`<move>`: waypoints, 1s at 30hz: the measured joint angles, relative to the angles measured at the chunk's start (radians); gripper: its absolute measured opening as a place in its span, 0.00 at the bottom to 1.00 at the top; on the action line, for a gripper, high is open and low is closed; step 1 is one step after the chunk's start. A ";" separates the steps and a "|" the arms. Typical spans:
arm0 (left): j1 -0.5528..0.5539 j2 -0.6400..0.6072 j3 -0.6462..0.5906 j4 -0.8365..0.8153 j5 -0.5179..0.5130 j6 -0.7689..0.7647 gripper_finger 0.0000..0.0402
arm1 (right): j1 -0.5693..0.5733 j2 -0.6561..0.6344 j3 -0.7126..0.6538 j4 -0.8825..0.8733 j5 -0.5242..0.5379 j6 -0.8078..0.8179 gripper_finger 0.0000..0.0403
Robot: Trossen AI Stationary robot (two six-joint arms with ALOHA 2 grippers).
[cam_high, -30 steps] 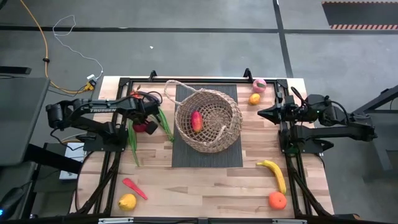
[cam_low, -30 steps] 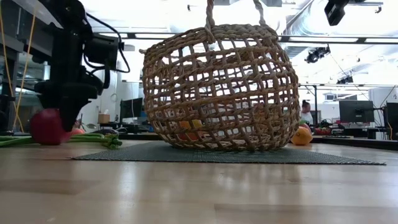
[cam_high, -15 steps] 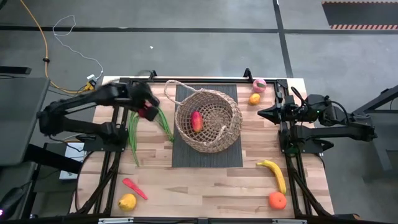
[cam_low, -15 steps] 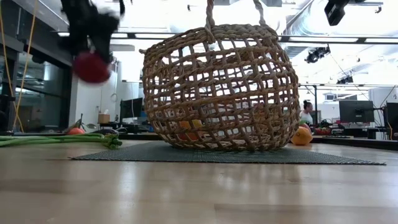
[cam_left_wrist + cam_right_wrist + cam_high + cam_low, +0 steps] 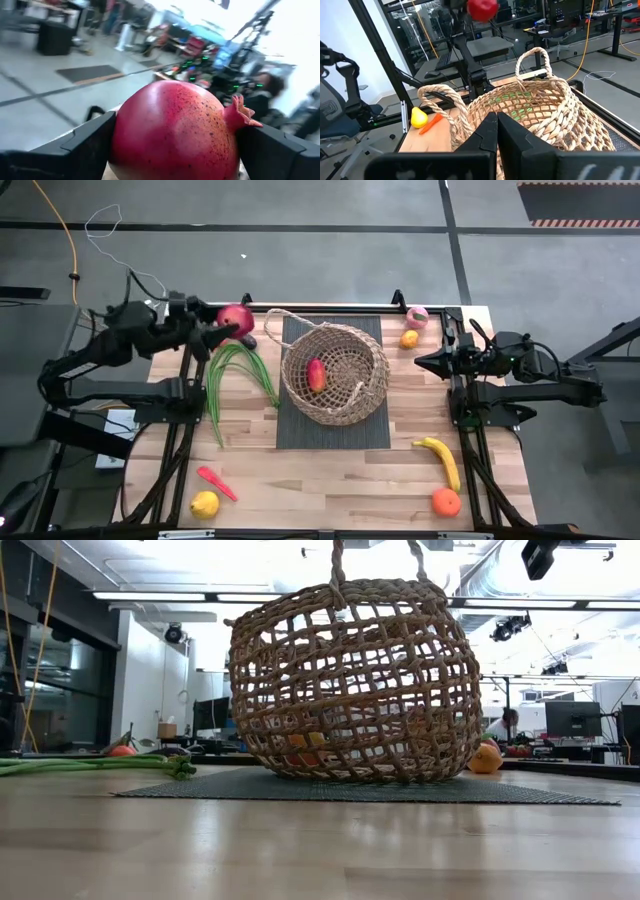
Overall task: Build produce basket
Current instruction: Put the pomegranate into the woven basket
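The left pincer is raised above the far left part of the light wooden table, its fingers set wide around a round red pomegranate with a small crown, which the left wrist view shows seated snugly between both pads. The round tan open-weave wicker basket with loop handles sits on a dark ribbed mat at the table's middle, to the right of the fruit, and already holds one red-and-yellow fruit. To do this step well, the arm should, I judge, carry the pomegranate across level and high enough to pass over the near rim and the upright handle loop, stop above the open centre, come down inside the weave, and only then release, so the round fruit does not bounce out or roll. The long green bean stalks lie on the table below the arm. The right pincer waits pressed together beside the basket's right side
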 joint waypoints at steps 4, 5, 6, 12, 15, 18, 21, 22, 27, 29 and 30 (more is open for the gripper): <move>-0.067 -0.006 -0.139 0.179 0.001 -0.023 0.86 | 0.000 0.000 0.000 0.001 0.000 0.000 0.00; -0.084 -0.005 -0.167 0.216 0.001 -0.024 0.86 | 0.000 0.000 0.000 0.002 0.000 0.000 0.00; -0.098 0.001 -0.193 0.253 0.000 -0.024 0.86 | 0.000 0.000 0.000 0.002 0.000 0.000 0.00; -0.126 0.020 -0.223 0.327 -0.003 -0.007 0.86 | 0.000 0.000 0.000 0.002 0.000 0.000 0.00; -0.126 0.024 -0.223 0.337 -0.006 0.001 0.86 | 0.000 0.000 0.000 0.003 0.000 0.000 0.00; -0.126 0.023 -0.223 0.342 -0.006 0.001 0.86 | 0.000 0.000 0.000 0.003 0.000 0.000 0.00; -0.126 0.027 -0.223 0.343 -0.007 -0.017 0.86 | 0.000 0.000 0.000 0.003 0.000 0.000 0.00; -0.126 0.037 -0.223 0.352 -0.012 -0.035 0.86 | 0.000 0.000 0.000 0.003 0.000 0.000 0.00; -0.125 0.189 -0.138 0.310 0.005 -0.097 0.86 | 0.000 0.000 0.000 0.003 0.018 0.000 0.00; -0.125 0.294 -0.066 0.251 0.005 -0.099 0.86 | 0.000 0.000 0.000 0.003 0.019 0.000 0.00; -0.125 0.350 -0.028 0.217 0.006 -0.106 0.86 | 0.000 0.000 0.000 0.003 0.018 0.000 0.00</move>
